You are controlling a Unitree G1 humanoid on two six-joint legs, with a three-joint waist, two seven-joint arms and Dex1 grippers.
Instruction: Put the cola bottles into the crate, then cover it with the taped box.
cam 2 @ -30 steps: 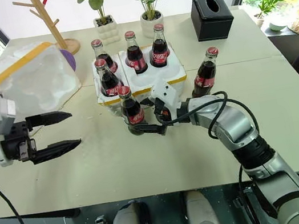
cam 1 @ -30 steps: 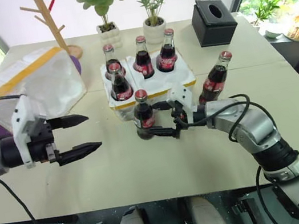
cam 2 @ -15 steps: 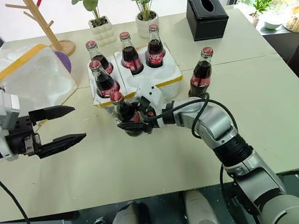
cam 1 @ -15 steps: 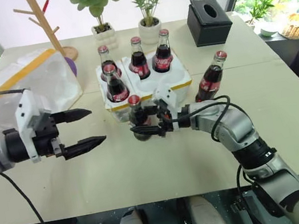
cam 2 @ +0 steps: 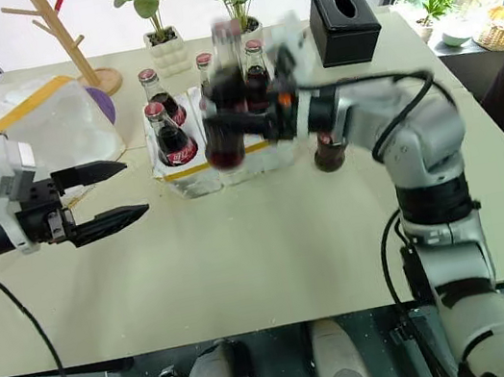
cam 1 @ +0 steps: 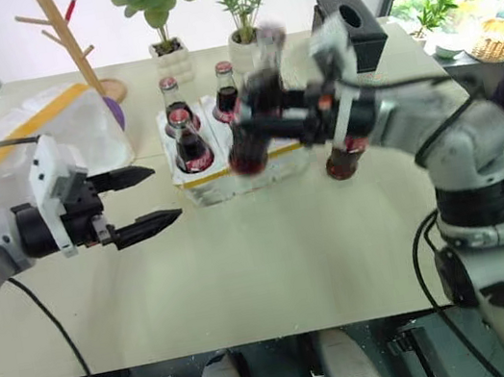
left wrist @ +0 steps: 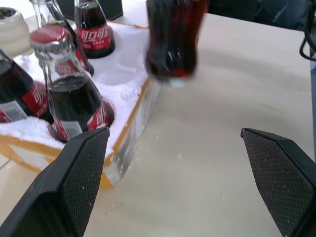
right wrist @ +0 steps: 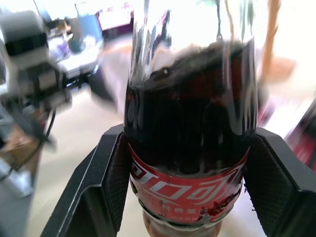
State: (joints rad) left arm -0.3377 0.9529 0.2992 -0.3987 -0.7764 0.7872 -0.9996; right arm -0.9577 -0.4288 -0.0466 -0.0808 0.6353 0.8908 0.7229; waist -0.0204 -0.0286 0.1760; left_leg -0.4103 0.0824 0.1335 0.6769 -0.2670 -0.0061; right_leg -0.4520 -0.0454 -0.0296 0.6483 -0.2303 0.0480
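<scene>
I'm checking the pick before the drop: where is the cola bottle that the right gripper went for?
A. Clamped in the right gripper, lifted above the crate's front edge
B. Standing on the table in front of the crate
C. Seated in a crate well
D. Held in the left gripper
A: the right gripper is shut on the cola bottle, which hangs clear of the table over the crate's front.

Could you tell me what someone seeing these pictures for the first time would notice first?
Most striking is the cola bottle clamped in the right gripper, held in the air above the near edge of the white crate in the middle of the table. Next comes the left gripper, open over bare tabletop to the crate's left. Behind it lies the taped box, at the table's far left.
</scene>
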